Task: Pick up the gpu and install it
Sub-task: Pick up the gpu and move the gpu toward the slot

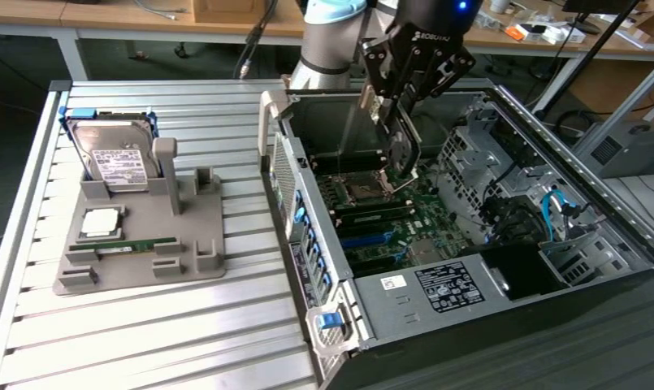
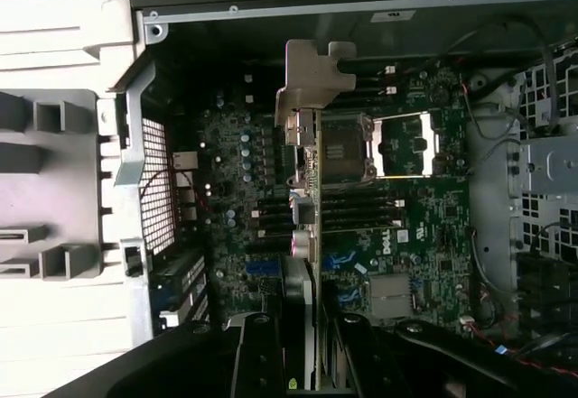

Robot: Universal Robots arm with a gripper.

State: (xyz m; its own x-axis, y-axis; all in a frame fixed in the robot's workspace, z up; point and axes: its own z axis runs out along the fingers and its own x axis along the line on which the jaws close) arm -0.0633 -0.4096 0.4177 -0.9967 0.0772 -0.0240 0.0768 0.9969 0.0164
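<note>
The gpu [image 1: 401, 153] hangs on edge directly beneath the gripper [image 1: 397, 112], which is clamped across the card's upper part with its jaws at a middling width, set by the board's thickness. Holding it upright like this keeps the connector edge pointing down at the motherboard [image 1: 413, 236], the way a slot would receive it. In the wrist view the card [image 2: 312, 226] runs edge-on away from the gripper [image 2: 312, 348], and its pale end bracket [image 2: 312, 78] sits at the far end, turned toward the wall of the computer case [image 1: 287, 162]. Below the tool lie the CPU socket [image 2: 343, 150] and, nearer the fingers, the blue expansion slots [image 2: 262, 267]; the card looks raised above them, not seated. Well off to the gripper's side, outside the case, the gray fixture [image 1: 142, 260] carries a hard drive [image 1: 115, 158] and a RAM stick [image 1: 137, 243].
</note>
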